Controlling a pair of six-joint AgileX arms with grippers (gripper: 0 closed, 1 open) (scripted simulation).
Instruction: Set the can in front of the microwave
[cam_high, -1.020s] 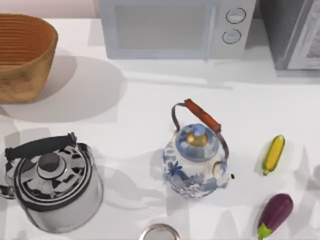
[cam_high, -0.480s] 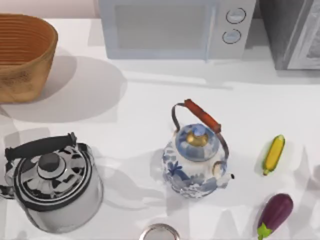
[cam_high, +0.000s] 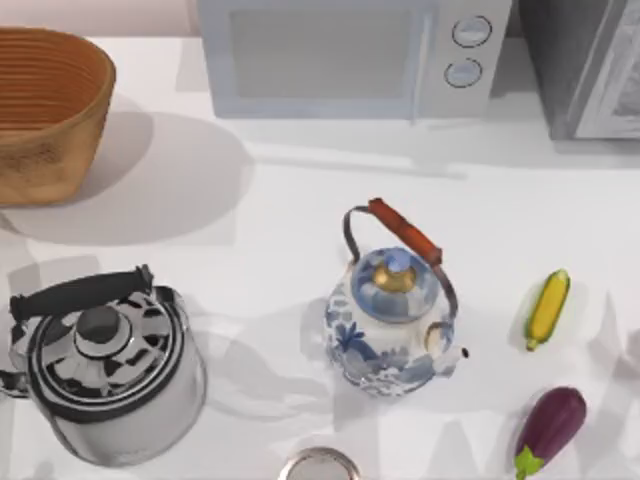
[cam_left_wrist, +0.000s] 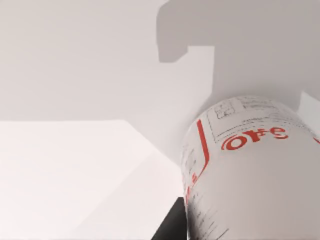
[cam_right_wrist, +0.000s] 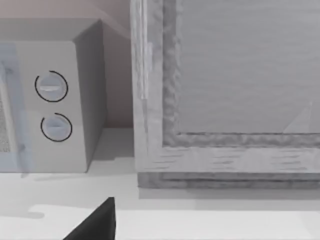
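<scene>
The can (cam_left_wrist: 250, 170), white with red lettering and a red line, looms very close in the left wrist view, over the white table. A dark part of my left gripper (cam_left_wrist: 172, 224) shows right beside the can's side; whether it grips the can is unclear. The microwave (cam_high: 350, 55), pale with a wide window door and two round dials (cam_high: 468, 50), stands at the table's back middle. Its dial side (cam_right_wrist: 52, 105) also appears in the right wrist view, where a dark part of my right gripper (cam_right_wrist: 95, 222) hangs low, some way short of it.
A darker grey steel appliance (cam_high: 590, 65) stands right of the microwave. A wicker basket (cam_high: 45, 110) sits back left, a steel kettle (cam_high: 100, 365) front left, a blue-and-white kettle (cam_high: 395, 310) in the middle. Corn (cam_high: 548, 308), an eggplant (cam_high: 550, 428) and a silver rim (cam_high: 320, 465) lie near the front.
</scene>
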